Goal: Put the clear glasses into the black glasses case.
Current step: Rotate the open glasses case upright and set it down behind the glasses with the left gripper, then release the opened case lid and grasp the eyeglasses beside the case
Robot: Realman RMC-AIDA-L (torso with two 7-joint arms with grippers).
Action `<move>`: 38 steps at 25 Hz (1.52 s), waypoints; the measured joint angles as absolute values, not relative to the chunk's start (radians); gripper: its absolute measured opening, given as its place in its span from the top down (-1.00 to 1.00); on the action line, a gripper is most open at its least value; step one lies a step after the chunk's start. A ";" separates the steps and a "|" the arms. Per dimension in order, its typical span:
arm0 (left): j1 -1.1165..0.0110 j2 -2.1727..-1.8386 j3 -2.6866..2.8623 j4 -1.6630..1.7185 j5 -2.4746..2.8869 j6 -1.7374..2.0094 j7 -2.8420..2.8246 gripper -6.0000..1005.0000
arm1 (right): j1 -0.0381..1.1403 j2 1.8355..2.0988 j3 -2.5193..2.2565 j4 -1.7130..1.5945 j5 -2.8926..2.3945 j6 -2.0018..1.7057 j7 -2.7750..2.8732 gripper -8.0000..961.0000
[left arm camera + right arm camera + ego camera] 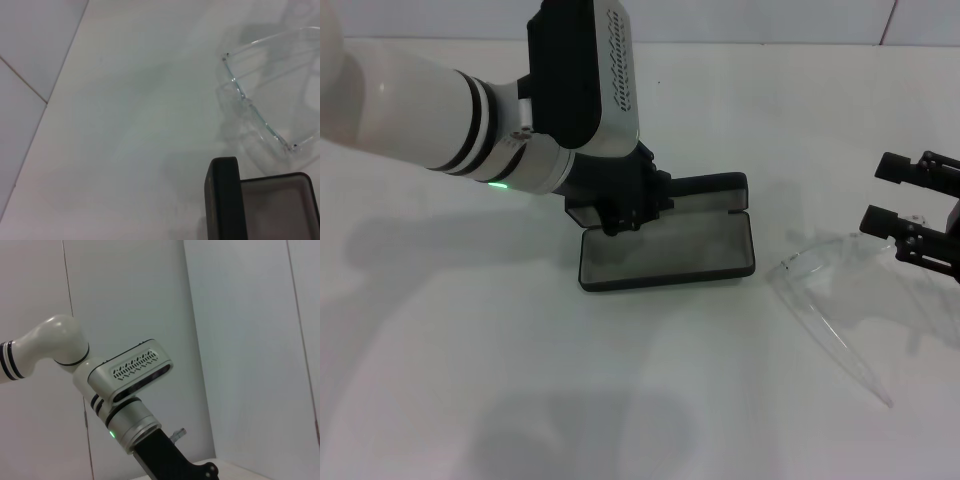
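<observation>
We see left gripper [623, 215] at open case [670, 252], grip unclear; right gripper [900, 215] spread beside glasses [820, 275].

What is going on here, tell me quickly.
The black glasses case lies open on the white table, grey lining up. The left gripper is down at the case's far left corner, by the raised lid. The clear glasses lie on the table to the right of the case, not yet inside it. The right gripper is open beside the glasses, not holding them.
</observation>
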State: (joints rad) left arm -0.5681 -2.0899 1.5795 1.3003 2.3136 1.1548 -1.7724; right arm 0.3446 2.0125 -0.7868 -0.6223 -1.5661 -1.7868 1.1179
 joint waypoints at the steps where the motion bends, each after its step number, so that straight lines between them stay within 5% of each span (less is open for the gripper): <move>1: -0.568 -2.090 1.580 1.300 2.314 1.154 -1.772 0.52 | 0.345 2.013 -0.787 -0.622 -1.566 -1.787 1.118 -0.26; 15: -0.562 -2.090 1.564 1.329 2.242 1.154 -1.775 0.50 | 0.341 2.013 -0.776 -0.621 -1.566 -1.787 1.115 -0.26; 23: -0.462 -2.087 1.333 1.402 1.792 1.325 -1.634 0.50 | 0.337 2.013 -0.764 -0.621 -1.566 -1.786 1.109 -0.25; 38: -0.337 -2.067 0.914 0.992 1.304 1.697 -1.490 0.43 | 0.350 2.010 -0.753 -0.619 -1.566 -1.785 1.114 -0.25</move>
State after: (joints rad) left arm -0.3367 -2.0666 0.9139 0.9915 1.3044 1.6965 -1.4901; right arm 0.3504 2.0100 -0.7532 -0.6186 -1.5662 -1.7846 1.1137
